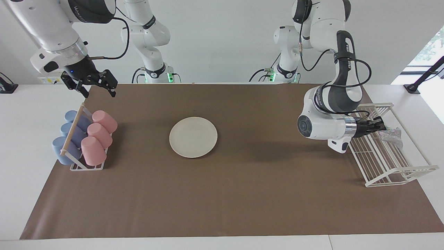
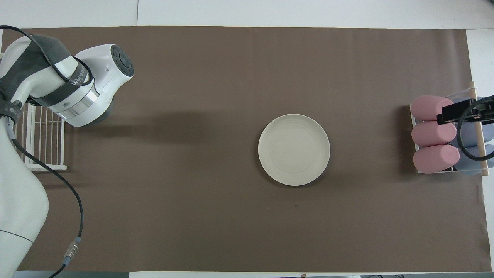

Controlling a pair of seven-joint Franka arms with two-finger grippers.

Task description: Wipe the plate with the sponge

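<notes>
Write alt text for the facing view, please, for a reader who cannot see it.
The left end effector holds a glittery sponge over a white wire rack. A cream plate lies mid-table, and the right end effector waits open near a cup rack.

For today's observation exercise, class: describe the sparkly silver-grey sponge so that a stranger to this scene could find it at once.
Start at the white wire rack at the left arm's end of the brown table mat. Over it, the left gripper is shut on the small, wrinkly silver-grey sponge. It is the only glittery thing here.
</notes>
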